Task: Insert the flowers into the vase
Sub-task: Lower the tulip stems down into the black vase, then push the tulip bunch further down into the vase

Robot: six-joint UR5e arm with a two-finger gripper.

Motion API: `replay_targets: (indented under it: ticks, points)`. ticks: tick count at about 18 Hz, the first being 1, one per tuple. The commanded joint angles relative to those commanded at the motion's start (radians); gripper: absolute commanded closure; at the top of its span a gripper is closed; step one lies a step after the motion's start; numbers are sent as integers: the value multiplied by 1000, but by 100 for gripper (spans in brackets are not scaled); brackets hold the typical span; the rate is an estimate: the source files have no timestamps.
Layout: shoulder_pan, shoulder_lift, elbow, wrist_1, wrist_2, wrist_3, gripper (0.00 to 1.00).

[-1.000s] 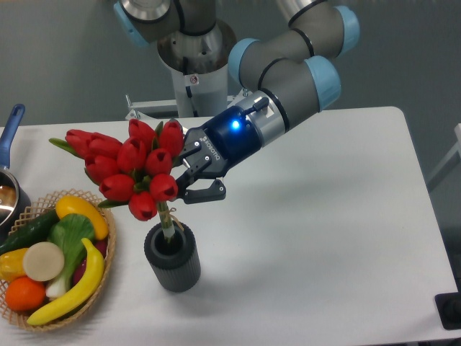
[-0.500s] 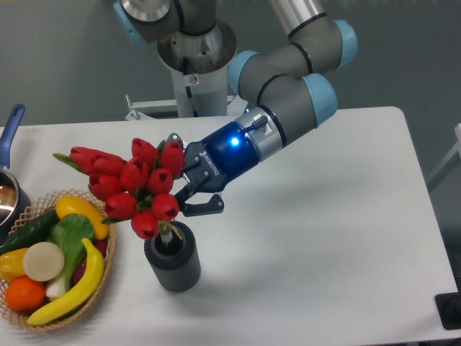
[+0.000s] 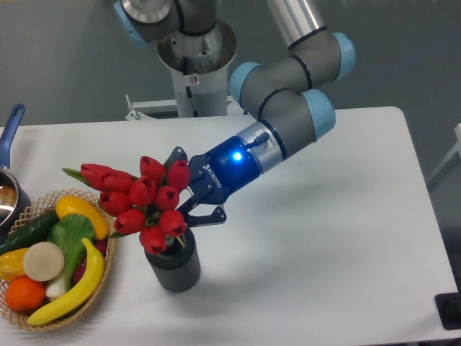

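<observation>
The flowers, a bunch of red tulip buds with green leaves, stand with their stems down inside the vase. The lowest buds sit just over its mouth and hide it. The vase is a short dark grey ribbed cylinder standing upright on the white table. My gripper reaches in from the right and is closed on the right side of the bunch, just above the vase. One finger shows above the buds and one finger to the right of them.
A wicker basket of fruit and vegetables sits left of the vase, close to it. A blue-handled pot is at the far left edge. The arm's base column stands at the back of the table.
The gripper has moved down and slightly right with the bunch. The stems have slid deeper into the vase, and the buds now sit at its mouth.
</observation>
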Motion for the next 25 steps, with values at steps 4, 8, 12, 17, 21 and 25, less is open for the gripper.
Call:
replay_targets:
  ticks: [4,8,12,17,21,25]
  points:
    - [0,-12,-23,0,9,44,63]
    - [-2,-18,-34,0,9,52,63]
    - [-2,-43,-32,0,11,54,63]
    - [-2,-71,-46,0,15,107,63]
    - [-2,-71,-67,0,18,127,63]
    - [-3,-77,-81,0,21,147,63]
